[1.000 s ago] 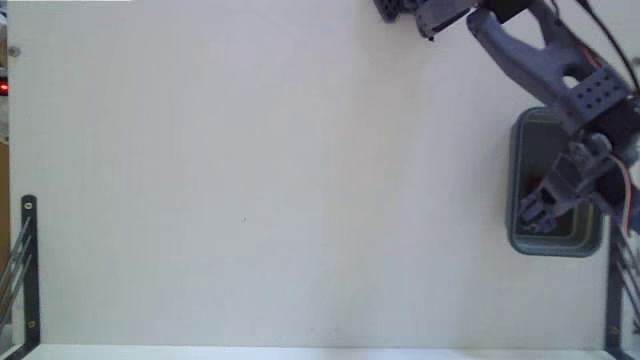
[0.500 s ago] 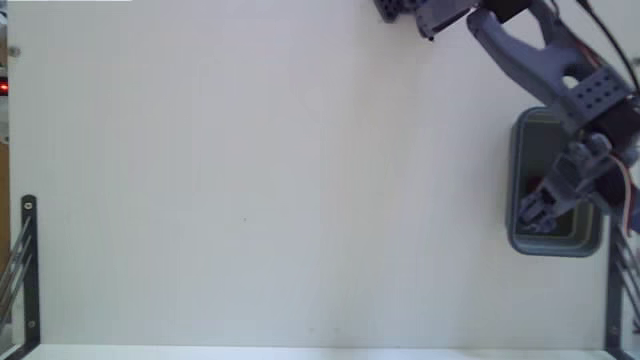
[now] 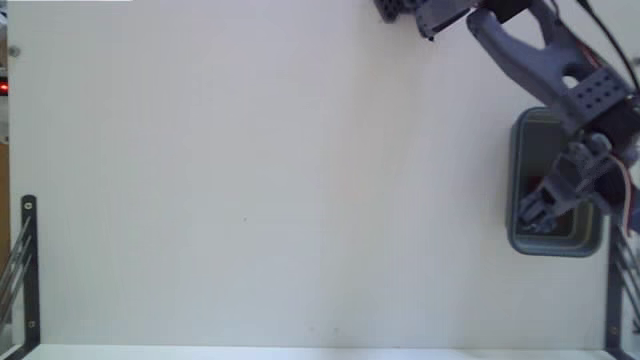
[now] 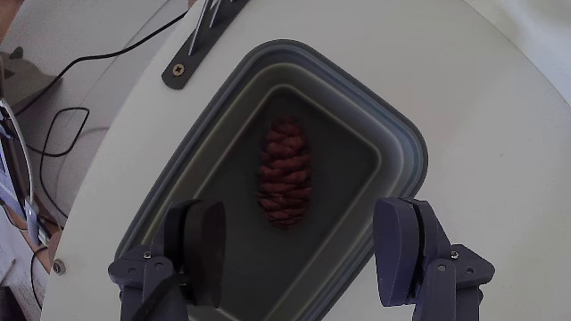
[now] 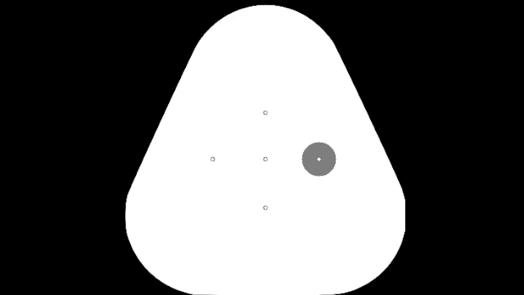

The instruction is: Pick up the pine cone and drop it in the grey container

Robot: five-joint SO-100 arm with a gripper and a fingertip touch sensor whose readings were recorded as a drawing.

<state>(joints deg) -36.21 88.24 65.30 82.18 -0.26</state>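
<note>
The reddish-brown pine cone (image 4: 285, 174) lies on the dark floor of the grey container (image 4: 403, 143) in the wrist view. My gripper (image 4: 303, 241) hangs open above the tub, its two fingers wide apart with nothing between them. In the fixed view the grey container (image 3: 520, 150) stands at the right side of the white table, and my gripper (image 3: 545, 208) hovers over it, covering most of its inside. A small red patch of the pine cone (image 3: 536, 184) shows beside the arm.
A black metal bracket (image 4: 201, 40) lies at the table edge and black cables (image 4: 62, 116) lie beyond it in the wrist view. Black brackets (image 3: 28, 265) stand at the table's lower left and lower right (image 3: 615, 300) in the fixed view.
</note>
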